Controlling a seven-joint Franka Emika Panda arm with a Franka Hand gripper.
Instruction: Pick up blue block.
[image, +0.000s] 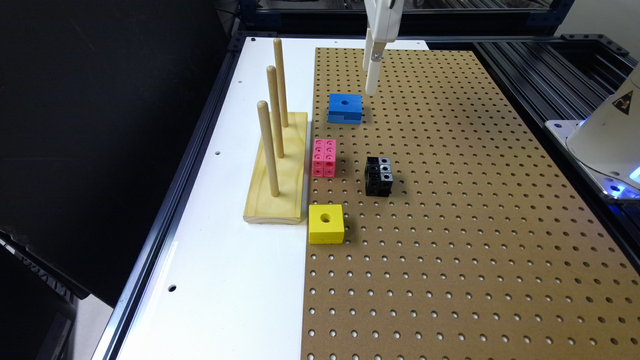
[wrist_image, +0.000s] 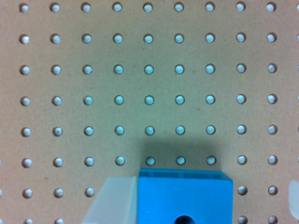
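Observation:
The blue block (image: 345, 107) lies on the brown pegboard (image: 450, 200), far from the exterior view's near edge, its round hole facing up and a notch in its near side. The white gripper (image: 371, 82) hangs just beyond the block's right corner in the exterior view, its tip well above the block's top. In the wrist view the blue block (wrist_image: 185, 198) sits between the gripper (wrist_image: 203, 198) fingers. One pale finger (wrist_image: 114, 200) only looks close to the block's side, hanging higher than the block, and the other finger (wrist_image: 294, 196) stands well apart from it. The gripper is open and holds nothing.
A pink studded cube cluster (image: 324, 158), a black cube cluster (image: 378, 176) and a yellow block with a hole (image: 326, 224) sit nearer on the pegboard. A wooden base with three upright pegs (image: 276, 165) stands on the white surface at the exterior view's left.

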